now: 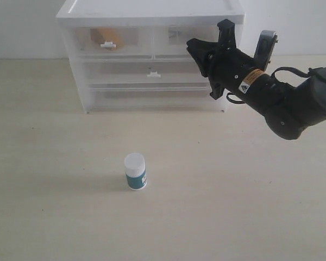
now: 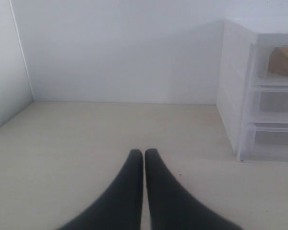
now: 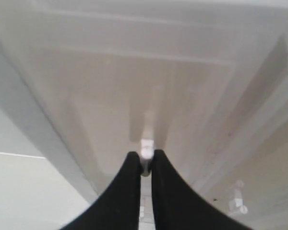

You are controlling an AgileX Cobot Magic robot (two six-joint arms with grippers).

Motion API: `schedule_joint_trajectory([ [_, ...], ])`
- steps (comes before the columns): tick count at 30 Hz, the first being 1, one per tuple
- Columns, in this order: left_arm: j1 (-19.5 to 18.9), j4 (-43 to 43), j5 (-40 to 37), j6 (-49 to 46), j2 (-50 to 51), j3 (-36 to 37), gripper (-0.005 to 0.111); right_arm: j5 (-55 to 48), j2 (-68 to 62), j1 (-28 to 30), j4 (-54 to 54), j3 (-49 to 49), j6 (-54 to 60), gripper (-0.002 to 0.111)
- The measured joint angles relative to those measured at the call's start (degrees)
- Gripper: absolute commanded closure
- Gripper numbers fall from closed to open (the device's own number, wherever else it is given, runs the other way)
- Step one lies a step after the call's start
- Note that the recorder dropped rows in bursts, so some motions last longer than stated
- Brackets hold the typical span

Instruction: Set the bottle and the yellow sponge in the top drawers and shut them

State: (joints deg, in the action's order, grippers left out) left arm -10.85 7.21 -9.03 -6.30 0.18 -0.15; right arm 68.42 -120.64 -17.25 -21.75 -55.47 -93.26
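Note:
The bottle (image 1: 135,171), white cap up, stands alone on the table in front of the cabinet (image 1: 152,11). Inside the top left drawer (image 1: 125,37) lies the yellow sponge (image 1: 106,35), which the left wrist view also catches through the drawer front as the sponge (image 2: 284,61); that drawer looks pushed in. My right gripper (image 1: 191,46) is at the front of the top right drawer (image 1: 176,35), shut on the drawer's small white handle tab (image 3: 147,146), seen between the tips of the right gripper (image 3: 145,155). My left gripper (image 2: 144,153) is shut and empty, well above the table to the cabinet's left.
Two full-width drawers sit below the top pair, the upper one with a central handle (image 1: 154,74). A white wall (image 2: 115,48) runs behind the table. Bare table surrounds the bottle.

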Motion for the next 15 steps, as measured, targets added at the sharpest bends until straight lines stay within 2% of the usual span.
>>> schedule_joint_trajectory([
  [4, 0.0, 0.0, 0.0, 0.0, 0.0, 0.0, 0.103, 0.6, 0.0, 0.0, -0.1, 0.7, 1.2, 0.108],
  [12, 0.0, 0.0, 0.0, 0.0, 0.0, 0.0, 0.103, 5.7, 9.9, 0.1, -8.6, 22.7, 16.7, 0.108],
  [13, 0.0, 0.0, 0.0, 0.0, 0.0, 0.0, 0.103, 5.5, 10.7, 0.1, -11.8, 24.4, 19.0, 0.105],
  [15, 0.0, 0.0, 0.0, 0.0, 0.0, 0.0, 0.103, 5.4, 10.8, 0.2, -14.0, 24.6, 19.3, 0.087],
])
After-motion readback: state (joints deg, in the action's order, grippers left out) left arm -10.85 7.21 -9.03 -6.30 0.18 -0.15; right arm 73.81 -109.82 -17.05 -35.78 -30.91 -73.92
